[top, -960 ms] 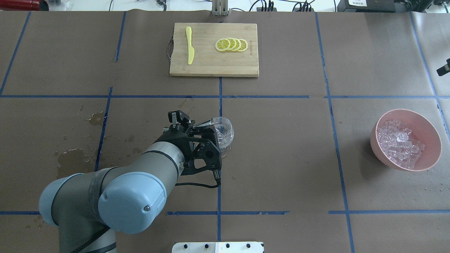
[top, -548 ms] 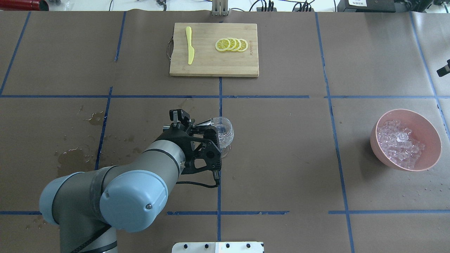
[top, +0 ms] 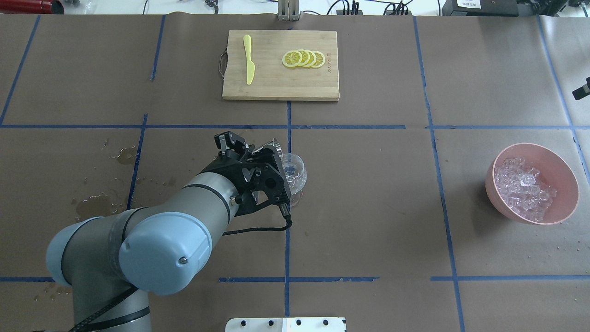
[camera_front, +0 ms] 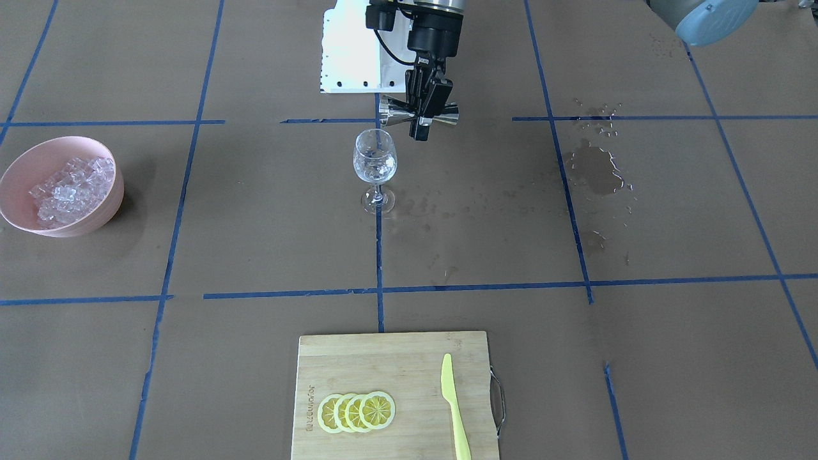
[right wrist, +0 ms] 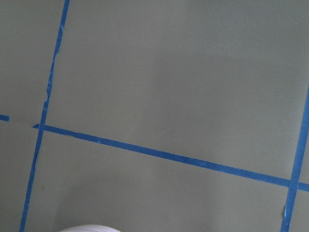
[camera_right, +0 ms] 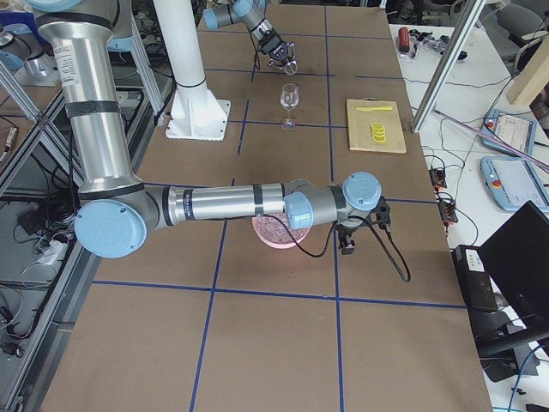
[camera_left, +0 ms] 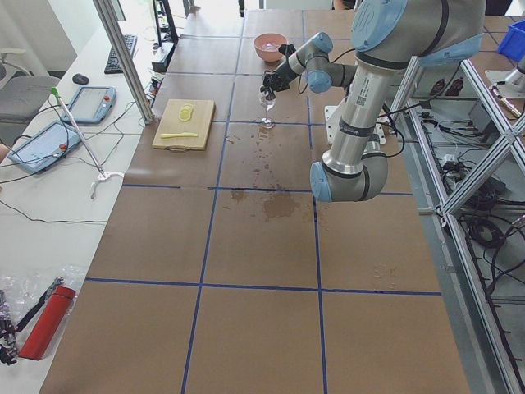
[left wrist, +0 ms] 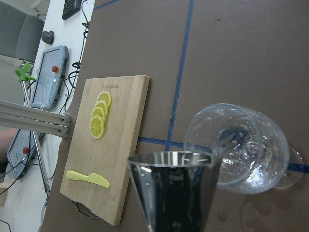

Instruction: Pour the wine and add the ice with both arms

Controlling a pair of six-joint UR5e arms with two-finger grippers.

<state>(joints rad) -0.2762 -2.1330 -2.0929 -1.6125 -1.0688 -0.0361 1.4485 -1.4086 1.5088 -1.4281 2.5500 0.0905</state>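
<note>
The matt brown paper table cover [top: 368,207], crossed by smooth blue tape lines [top: 359,127], shows dark wet wine stains [top: 92,207] at nine o'clock in the overhead view. At centre the clear stemmed glass [camera_front: 375,160] is glossy; the hourglass-shaped steel jigger [camera_front: 391,115] is mirror-polished, clamped in the matt black left gripper [camera_front: 420,121]. At twelve o'clock a satin pale wooden cutting board [top: 276,85] bears a smooth yellow plastic knife [top: 249,60]. At three o'clock a matt pink bowl [top: 561,170] holds glistening translucent ice cubes [top: 523,186].
</note>
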